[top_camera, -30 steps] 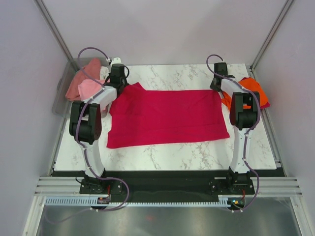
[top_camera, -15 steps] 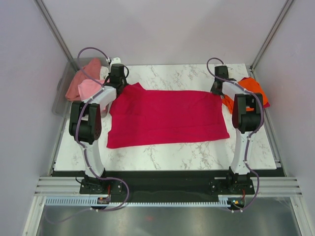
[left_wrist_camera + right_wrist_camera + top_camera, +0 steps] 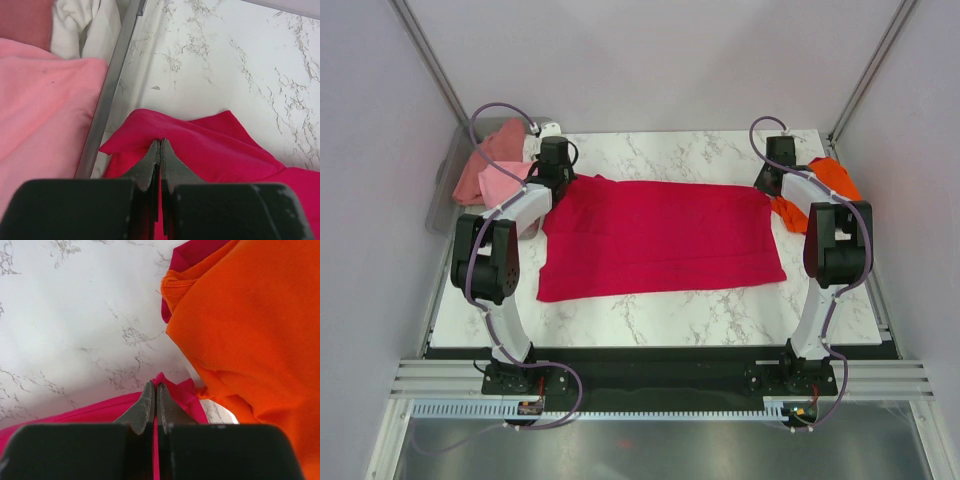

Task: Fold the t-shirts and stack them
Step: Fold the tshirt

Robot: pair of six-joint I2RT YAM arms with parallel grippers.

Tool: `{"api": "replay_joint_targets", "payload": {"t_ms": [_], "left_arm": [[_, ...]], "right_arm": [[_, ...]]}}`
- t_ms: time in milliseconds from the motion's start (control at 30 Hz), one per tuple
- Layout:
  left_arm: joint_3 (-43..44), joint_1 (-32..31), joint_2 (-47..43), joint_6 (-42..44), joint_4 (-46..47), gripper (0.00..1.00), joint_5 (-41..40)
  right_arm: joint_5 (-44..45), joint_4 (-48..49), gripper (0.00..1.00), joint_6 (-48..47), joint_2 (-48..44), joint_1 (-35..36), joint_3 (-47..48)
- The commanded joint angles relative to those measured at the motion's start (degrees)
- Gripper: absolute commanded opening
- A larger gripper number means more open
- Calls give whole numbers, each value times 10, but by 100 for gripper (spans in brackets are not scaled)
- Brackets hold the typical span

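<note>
The crimson t-shirt (image 3: pixel 660 238) lies spread across the middle of the marble table. My left gripper (image 3: pixel 563 181) is shut on its far left corner; in the left wrist view the fingertips pinch a fold of the crimson cloth (image 3: pixel 200 145). My right gripper (image 3: pixel 767 188) is shut on its far right corner, shown pinched in the right wrist view (image 3: pixel 175 390). The bright orange t-shirt (image 3: pixel 825 185) lies crumpled at the right, also in the right wrist view (image 3: pixel 250 320). Light pink (image 3: pixel 503 176), salmon (image 3: pixel 485 160) and white (image 3: pixel 90 25) tees lie in the bin.
The clear grey plastic bin (image 3: pixel 445 195) stands off the table's far left corner; its rim (image 3: pixel 110 85) runs just left of my left gripper. Enclosure walls and slanted frame posts close the sides and back. Bare marble (image 3: pixel 660 320) shows in front of the shirt.
Both grippers have moved only a little, the right one upward, still holding the crimson shirt's far corners. The far edge now lies straighter.
</note>
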Motion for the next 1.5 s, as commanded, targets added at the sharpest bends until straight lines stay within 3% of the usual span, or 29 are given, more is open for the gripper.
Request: {"api": "replay_joint_targets", "payload": {"t_ms": [0,300,767,1133,1467], "left_arm": [[-25,2,-50,11,57,2,-31],[-95,1,-104,15,95,2,-40],[-185,-64,-177,87,121,2,-142],[-249,-85,-230,75,112,2,-178],[-277,-99,-269,31,36,2,-178]], "right_arm": [[-12,27,0,12,-49,-12,-20],[-26,29,0,14,-91,-12,-64],[-40,30,0,15,-160,-12,-134],[-38,27,0,20,-197,-12,-177],[-19,21,0,22,-234,-12,-223]]}}
